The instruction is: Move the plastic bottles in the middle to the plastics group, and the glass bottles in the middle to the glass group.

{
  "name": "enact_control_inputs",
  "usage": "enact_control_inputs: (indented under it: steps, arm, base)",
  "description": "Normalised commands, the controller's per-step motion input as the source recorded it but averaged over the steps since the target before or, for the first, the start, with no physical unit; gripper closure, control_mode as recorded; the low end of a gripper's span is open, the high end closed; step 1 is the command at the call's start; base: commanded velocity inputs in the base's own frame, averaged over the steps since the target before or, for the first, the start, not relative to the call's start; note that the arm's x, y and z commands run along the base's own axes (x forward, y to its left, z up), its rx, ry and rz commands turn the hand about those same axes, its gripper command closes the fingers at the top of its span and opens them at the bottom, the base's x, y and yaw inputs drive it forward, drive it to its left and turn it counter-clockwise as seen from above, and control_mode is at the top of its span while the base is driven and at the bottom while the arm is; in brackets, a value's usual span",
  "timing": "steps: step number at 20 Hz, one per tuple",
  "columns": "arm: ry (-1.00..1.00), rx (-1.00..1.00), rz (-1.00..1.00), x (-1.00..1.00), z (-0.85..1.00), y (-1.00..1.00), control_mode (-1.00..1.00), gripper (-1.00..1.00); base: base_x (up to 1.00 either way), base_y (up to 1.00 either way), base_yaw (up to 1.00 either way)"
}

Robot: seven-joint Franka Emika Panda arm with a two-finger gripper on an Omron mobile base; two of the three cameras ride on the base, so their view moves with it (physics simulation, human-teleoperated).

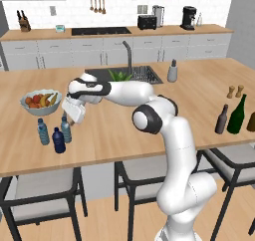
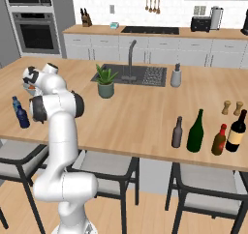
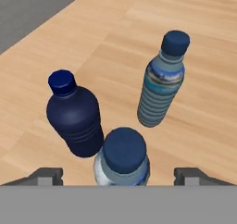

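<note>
So the white arm is stretched way out over the left end of the wooden island counter (image 1: 124,130), and its two-finger gripper (image 3: 120,177) hangs right above a small translucent pale-blue water bottle with a blue cap (image 3: 122,160). In the hand view the fingertips (image 3: 46,176) stand wide on either side of that cap, not touching it, so the claw reads as let go, with the bottle standing upright on its own.

The spot makes sense: it's tucked just beside the stubby dark navy bottle (image 3: 76,119) and near the other ribbed pale-blue bottle (image 3: 162,86), so all the plastics sit in one cluster next to the white fruit bowl (image 1: 41,103). Looks to me like the plastic half of the job is done.

Glass is the same story. The tall dark green wine bottle (image 2: 196,131) and the slim dark brown bottle (image 2: 177,132) stand side by side far down the counter, close to the amber-brown glass bottle (image 2: 219,140) and already grouped. The arm should lift straight up so it doesn't clip the cap.
</note>
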Motion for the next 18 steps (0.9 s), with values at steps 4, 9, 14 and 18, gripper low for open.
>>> enact_control_inputs:
  steps: [4, 9, 14, 18]
  arm:
    - [-0.01, -0.03, -0.01, -0.21, 0.19, 0.00, -1.00, -1.00]
    - [-0.02, 0.00, -0.08, -0.48, 0.30, -0.34, -1.00, -1.00]
    - [-0.05, 0.06, -0.22, -0.95, 0.27, -0.94, -1.00, -1.00]
    - [-0.02, 0.03, -0.32, -0.93, 0.22, -0.98, -1.00, -1.00]
  base:
    - [0.00, 0.00, 0.00]
    - [0.00, 0.00, 0.00]
    - [0.00, 0.00, 0.00]
    - [0.00, 0.00, 0.00]
